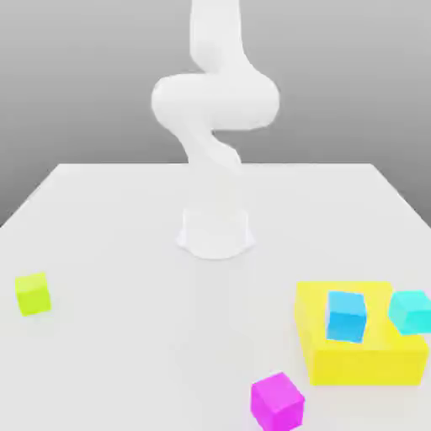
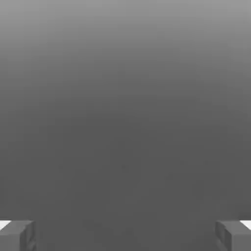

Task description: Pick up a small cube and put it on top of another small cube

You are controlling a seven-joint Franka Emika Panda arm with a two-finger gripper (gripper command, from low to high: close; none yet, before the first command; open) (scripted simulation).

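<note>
Lime cube (image 1: 33, 294): exterior view, left edge of the frame, below mid-height. Sits alone on the pale table (image 1: 151, 337), faces plain, well apart from the other blocks. This is the task's small cube.
My arm (image 1: 215, 109): exterior view, upper middle of the frame; white, its round base standing on the table, upper links running out past the top edge. The hand view gives none of these links.
My gripper (image 2: 125, 238): hand view, fingers in the two lower corners, spread wide, bare grey between them, nothing pinched. The exterior view cuts off before reaching them.
Magenta cube (image 1: 278, 404): exterior view, bottom edge, right of centre, turned so a corner faces the camera.
Yellow block (image 1: 365, 367): exterior view, lower right; big, flat, wider than any cube here.
Blue cube (image 1: 346, 317): exterior view, lower right, seen against the yellow block's top.
Cyan cube (image 1: 411, 312): exterior view, right edge, just right of the blue one, overlapping the yellow block's right side in the picture. Whether it touches, I cannot tell.
Cubes, by view: the exterior has all four; my hand view has only plain grey shading.
</note>
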